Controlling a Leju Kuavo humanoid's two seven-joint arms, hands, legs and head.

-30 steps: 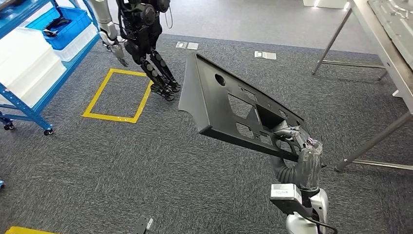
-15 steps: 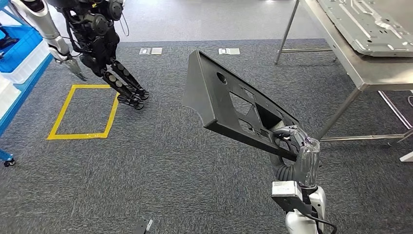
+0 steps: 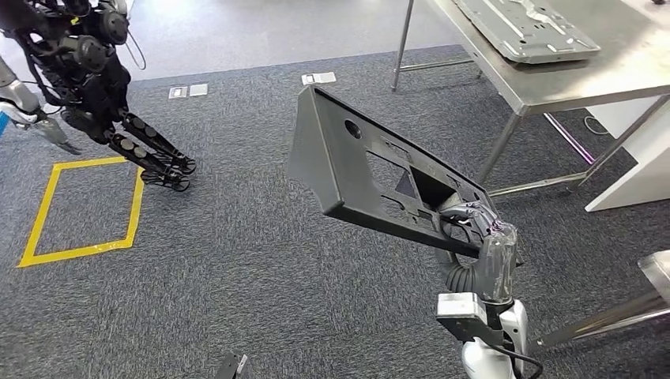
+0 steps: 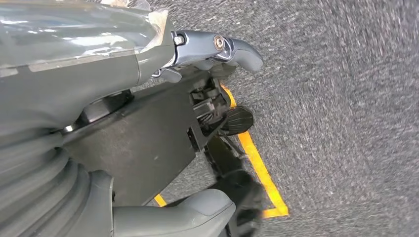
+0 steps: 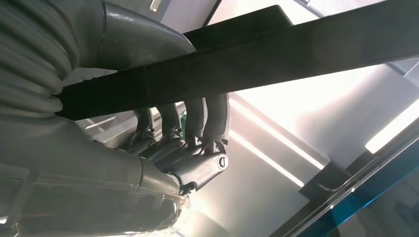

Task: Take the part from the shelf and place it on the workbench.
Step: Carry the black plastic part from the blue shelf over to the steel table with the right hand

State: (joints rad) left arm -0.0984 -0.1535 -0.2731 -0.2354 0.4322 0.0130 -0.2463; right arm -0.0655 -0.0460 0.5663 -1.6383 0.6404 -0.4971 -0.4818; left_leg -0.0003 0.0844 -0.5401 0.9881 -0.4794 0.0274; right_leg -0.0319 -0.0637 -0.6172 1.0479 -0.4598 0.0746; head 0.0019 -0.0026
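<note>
The part (image 3: 355, 166) is a long black plastic panel with several cut-outs, held tilted in the air over the carpet. My right hand (image 3: 474, 225) grips its near lower end from underneath. In the right wrist view the dark fingers (image 5: 197, 118) curl round the panel's black bar (image 5: 247, 59). The workbench (image 3: 569, 87) is a steel table at the far right, beyond the panel's end. My left hand (image 4: 207, 49) hangs over the carpet with its fingers apart and nothing in it.
A silver metal panel (image 3: 521, 28) lies on the workbench. Another black humanoid robot (image 3: 87, 71) stands at the far left beside a yellow taped square (image 3: 47, 205). A white cabinet (image 3: 640, 166) stands to the right, and a steel table leg (image 3: 616, 316) crosses the lower right.
The whole view has swung to the right: the blue shelf has left the picture and the workbench has come closer. The panel stays in my right hand.
</note>
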